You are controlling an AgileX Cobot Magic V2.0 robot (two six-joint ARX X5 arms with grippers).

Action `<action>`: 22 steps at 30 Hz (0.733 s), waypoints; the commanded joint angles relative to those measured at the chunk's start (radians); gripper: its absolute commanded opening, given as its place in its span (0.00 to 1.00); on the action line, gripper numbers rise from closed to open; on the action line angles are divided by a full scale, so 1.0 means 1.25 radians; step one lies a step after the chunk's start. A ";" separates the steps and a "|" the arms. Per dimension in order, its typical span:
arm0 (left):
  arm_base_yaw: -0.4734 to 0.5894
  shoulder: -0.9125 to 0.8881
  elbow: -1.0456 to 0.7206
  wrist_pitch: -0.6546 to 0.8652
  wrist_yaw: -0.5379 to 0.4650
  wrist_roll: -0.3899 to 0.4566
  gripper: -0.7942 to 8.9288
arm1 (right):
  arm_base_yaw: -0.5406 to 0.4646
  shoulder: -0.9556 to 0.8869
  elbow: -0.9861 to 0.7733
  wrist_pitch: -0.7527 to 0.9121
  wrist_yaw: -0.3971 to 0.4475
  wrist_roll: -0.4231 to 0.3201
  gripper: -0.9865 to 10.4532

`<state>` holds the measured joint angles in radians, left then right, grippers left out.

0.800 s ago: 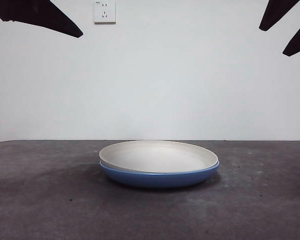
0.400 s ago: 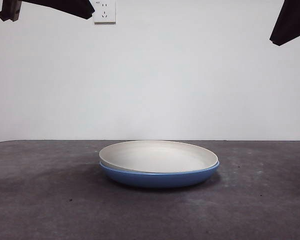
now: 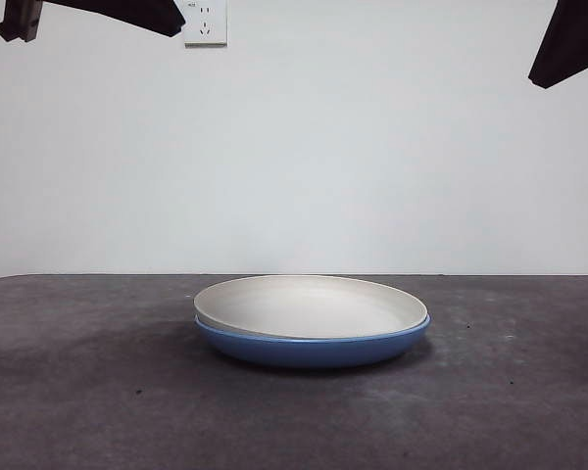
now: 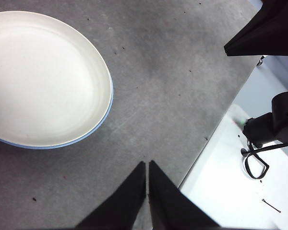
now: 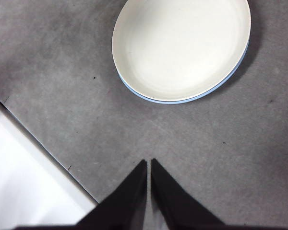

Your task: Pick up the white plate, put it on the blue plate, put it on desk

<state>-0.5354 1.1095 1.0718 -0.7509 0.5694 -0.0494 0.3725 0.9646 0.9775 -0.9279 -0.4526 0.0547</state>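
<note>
From the front, the white plate point(image 3: 312, 305) sits nested in the blue plate point(image 3: 312, 348) at mid-desk point(image 3: 88, 392), and both my arms show only as dark tips at the top corners, high above; a wall socket point(image 3: 205, 22) is behind. Through my left wrist camera, my left gripper point(image 4: 147, 165) is pinched closed and holds nothing; the stacked plates lie well apart from it, with bare desk between and the desk's edge close by. Through my right wrist camera, my right gripper point(image 5: 148, 163) is likewise closed and empty, the stack straight ahead. Neither arm looks clearly nearer, I think. The plates are round, so any rim serves, and nothing blocks the way.
</note>
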 commanded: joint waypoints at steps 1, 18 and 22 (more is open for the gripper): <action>-0.007 0.006 0.008 0.010 0.003 0.007 0.09 | 0.005 0.006 0.013 0.007 -0.002 -0.011 0.09; 0.114 -0.176 -0.012 0.201 -0.109 0.090 0.09 | 0.005 0.006 0.013 0.007 -0.002 -0.011 0.09; 0.241 -0.295 -0.087 0.367 -0.131 0.099 0.09 | 0.005 0.006 0.013 0.007 -0.002 -0.011 0.09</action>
<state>-0.2680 0.7628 0.9829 -0.3424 0.4194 0.0486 0.3725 0.9646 0.9775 -0.9279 -0.4526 0.0525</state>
